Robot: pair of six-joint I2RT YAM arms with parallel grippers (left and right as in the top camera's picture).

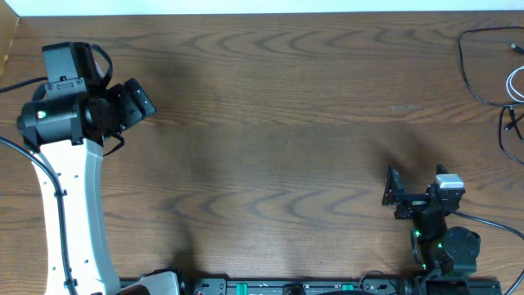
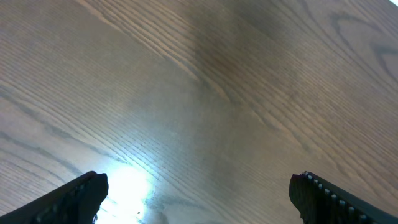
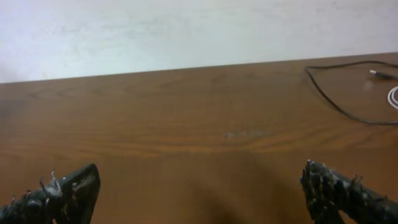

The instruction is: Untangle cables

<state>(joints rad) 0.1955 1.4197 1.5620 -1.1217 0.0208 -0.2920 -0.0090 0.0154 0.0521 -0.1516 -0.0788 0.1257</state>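
- Nearest my left wrist lens were the dark fingertips (image 2: 93,190) of the left gripper (image 2: 198,190), one at each lower corner of the view. They stood wide apart, with only bare wood grain and a bright glare patch between them.
- On the right wrist feed the right gripper (image 3: 200,177) looked the same. Its two rough black tips were spread wide and nothing was held between them.
- From overhead I saw the left arm (image 1: 70,213) reaching up along the table's left side, its claw hanging near the table's far left corner.
- The right arm (image 1: 442,238) sat folded by the table's near edge, towards the right end, its claw pointing to the table's far edge.
- The table (image 1: 270,123) was dark brown wood, and its middle showed only grain.
- The cables lay at the table's far right corner, well apart from both claws.
- There the black cable (image 1: 460,51) curved in a wide open loop, and the white cable (image 1: 509,86) curled just inside it at the table's right edge.
- A further dark strand (image 1: 502,133) ran nearer to me along that same edge. I could not tell whether the cords crossed, as the frame cut them off.
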